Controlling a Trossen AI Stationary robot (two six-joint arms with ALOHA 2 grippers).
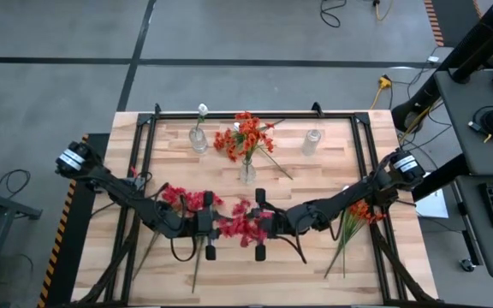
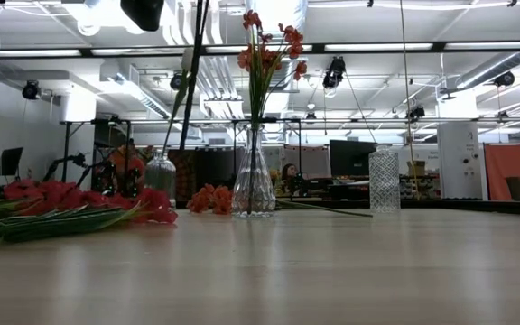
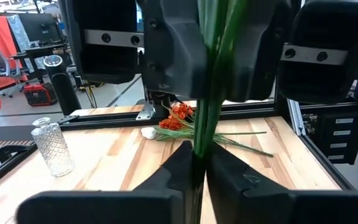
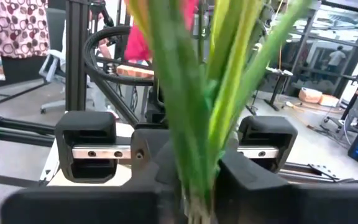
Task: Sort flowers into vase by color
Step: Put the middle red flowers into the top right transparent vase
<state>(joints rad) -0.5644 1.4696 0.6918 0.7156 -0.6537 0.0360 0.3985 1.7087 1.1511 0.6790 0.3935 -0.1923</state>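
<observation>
A red flower spray (image 1: pixel 238 226) is held above the table's middle near part, between my two grippers. My left gripper (image 1: pixel 216 224) comes in from the left and my right gripper (image 1: pixel 262 224) from the right; both are shut on its green stems. Three clear vases stand at the back. The left vase (image 1: pixel 198 139) holds a white flower (image 1: pixel 202 109), the middle vase (image 1: pixel 246 171) holds orange flowers (image 1: pixel 245 133), and the right vase (image 1: pixel 312 141) holds nothing. More red flowers (image 1: pixel 182 198) lie on the table at the left, orange ones (image 1: pixel 359 214) at the right. My left gripper pinches the spray's green stems (image 3: pixel 199 146) between its two fingers. The fingers lie level, coming from the table's left, across the stems, which run upright. My right gripper pinches the same bunch of stems (image 4: pixel 194 183) between its two fingers, level from the table's right and across them. Leaves and a red bloom (image 4: pixel 143 37) fan out above the fingers. The spray is clear of the table.
A loose orange flower (image 1: pixel 272 159) lies beside the middle vase. Black frame rails (image 1: pixel 255 115) run along the table's far edge and both sides. Bare wood (image 1: pixel 255 278) lies along the near edge.
</observation>
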